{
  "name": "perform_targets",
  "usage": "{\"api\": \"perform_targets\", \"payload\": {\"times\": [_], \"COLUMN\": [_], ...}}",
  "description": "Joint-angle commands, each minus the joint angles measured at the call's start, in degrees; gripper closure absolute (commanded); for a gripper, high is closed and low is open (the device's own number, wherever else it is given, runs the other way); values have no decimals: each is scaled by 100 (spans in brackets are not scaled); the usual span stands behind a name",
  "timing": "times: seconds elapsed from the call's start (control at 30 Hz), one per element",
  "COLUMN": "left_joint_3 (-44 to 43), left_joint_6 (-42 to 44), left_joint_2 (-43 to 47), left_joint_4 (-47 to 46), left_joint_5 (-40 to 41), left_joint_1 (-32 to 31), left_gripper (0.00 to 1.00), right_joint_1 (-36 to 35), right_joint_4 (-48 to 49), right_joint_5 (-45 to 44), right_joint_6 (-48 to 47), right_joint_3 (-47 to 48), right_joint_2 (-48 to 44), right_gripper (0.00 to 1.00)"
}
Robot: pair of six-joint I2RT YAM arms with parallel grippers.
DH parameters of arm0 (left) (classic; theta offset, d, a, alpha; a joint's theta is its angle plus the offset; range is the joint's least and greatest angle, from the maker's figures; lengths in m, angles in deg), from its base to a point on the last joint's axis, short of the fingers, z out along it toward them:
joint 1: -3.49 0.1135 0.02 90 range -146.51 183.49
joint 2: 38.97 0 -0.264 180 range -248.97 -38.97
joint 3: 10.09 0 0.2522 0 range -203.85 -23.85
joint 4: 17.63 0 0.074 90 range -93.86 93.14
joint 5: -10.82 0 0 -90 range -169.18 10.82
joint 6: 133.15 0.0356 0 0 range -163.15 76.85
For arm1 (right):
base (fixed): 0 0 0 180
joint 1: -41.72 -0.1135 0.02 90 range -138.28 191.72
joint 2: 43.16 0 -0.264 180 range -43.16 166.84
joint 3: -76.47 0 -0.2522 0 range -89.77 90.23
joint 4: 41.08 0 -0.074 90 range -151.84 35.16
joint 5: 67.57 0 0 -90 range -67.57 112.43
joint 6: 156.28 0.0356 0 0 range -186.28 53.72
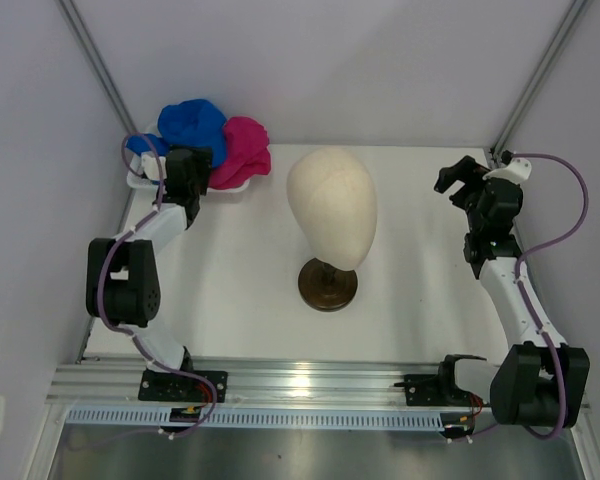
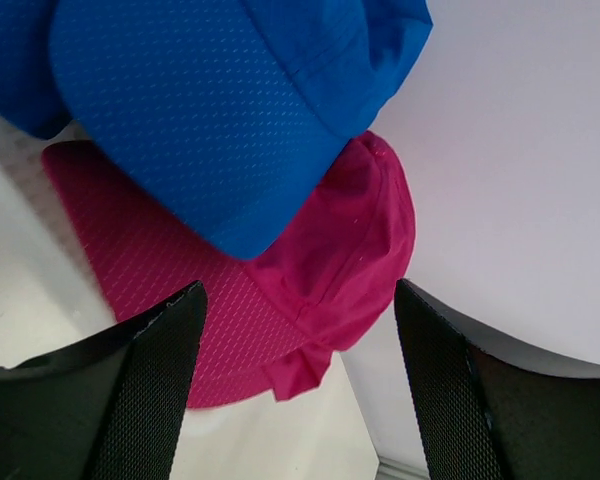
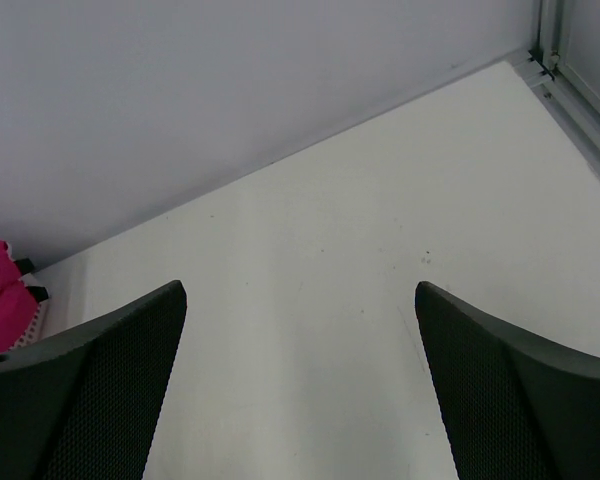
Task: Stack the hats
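The hats lie heaped in a white basket (image 1: 138, 182) at the back left. A royal blue hat (image 1: 192, 125) (image 2: 210, 110) sits on top, its brim overlapping a magenta pink hat (image 1: 242, 150) (image 2: 320, 270). A second blue hat (image 1: 140, 145) shows at the left. My left gripper (image 1: 193, 160) (image 2: 298, 300) hovers just over the pile, open, with the pink hat's lower edge lying between the fingers and touching neither. My right gripper (image 1: 455, 178) (image 3: 300, 300) is open over bare table at the back right, holding nothing. A sliver of the pink hat (image 3: 0, 285) shows in the right wrist view.
A cream mannequin head (image 1: 332, 205) on a dark round base (image 1: 328, 284) stands mid-table between the arms. White walls close the back and sides, with metal frame posts in the back corners (image 1: 500, 150). A metal rail (image 1: 300, 385) runs along the near edge.
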Motion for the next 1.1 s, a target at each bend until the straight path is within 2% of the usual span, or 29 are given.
{"api": "perform_targets", "payload": {"times": [0.0, 0.2, 0.33, 0.47, 0.67, 0.8, 0.93, 1.07], "left_joint_3": [-664, -1069, -1368, -1175, -446, -384, -340, -760], "left_joint_6": [173, -179, -372, -469, -715, -732, -996, -1058], "left_joint_2": [-355, -1005, -1208, -1024, -514, -356, -574, -1075], "left_joint_4": [55, -164, 117, 161, 20, 275, 5, -173], "left_joint_5": [288, 323, 218, 244, 208, 401, 525, 586], "left_joint_1": [15, 24, 15, -38, -55, -64, -82, -73], "left_gripper": [22, 22, 23, 22, 22, 21, 20, 21], "right_joint_1": [64, 213, 266, 275, 275, 275, 275, 275], "right_joint_4": [242, 180, 242, 233, 260, 365, 365, 295], "right_joint_5": [109, 30, 126, 258, 311, 513, 575, 593], "right_joint_6": [-198, -163, -129, 100, 408, 549, 601, 549], "right_joint_3": [304, 375, 471, 559, 524, 463, 471, 559], "right_joint_2": [95, 289, 482, 640, 860, 974, 1124, 1159], "right_gripper": [1, 0, 0, 0, 1, 0, 1, 0]}}
